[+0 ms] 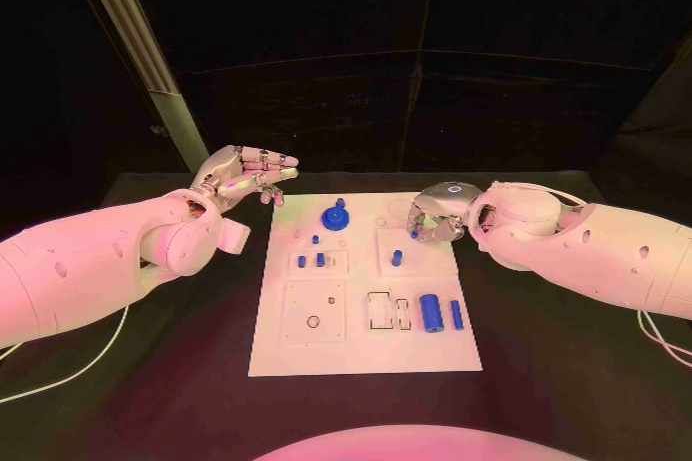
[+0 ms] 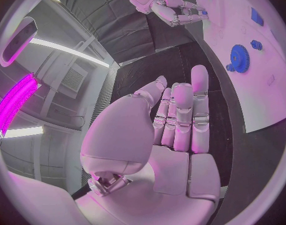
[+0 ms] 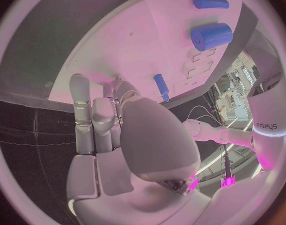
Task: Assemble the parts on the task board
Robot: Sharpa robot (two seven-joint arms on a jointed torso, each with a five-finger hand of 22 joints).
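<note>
The white task board (image 1: 361, 333) lies in the middle of the table. On it are a blue gear (image 1: 335, 218) (image 2: 240, 58), several small blue pegs (image 1: 302, 262), a thick blue cylinder (image 1: 430, 312) (image 3: 212, 35) and a thinner blue bar (image 1: 456, 314) (image 3: 210, 2). My left hand (image 1: 245, 176) (image 2: 180, 120) is raised beside the board's far left corner, fingers extended and close together, holding nothing. My right hand (image 1: 440, 209) (image 3: 111, 120) hangs over the board's far right part, fingers pointing down. A short blue peg (image 1: 414, 233) (image 3: 160, 86) sits between its thumb and fingers.
The board (image 2: 255, 85) (image 3: 117, 50) has square recesses (image 1: 313, 311) and slots (image 1: 381, 311) near its front. Black table (image 1: 173, 381) surrounds it. White cables (image 1: 72, 366) trail at both sides. A slanted pale post (image 1: 152, 71) stands behind the left arm.
</note>
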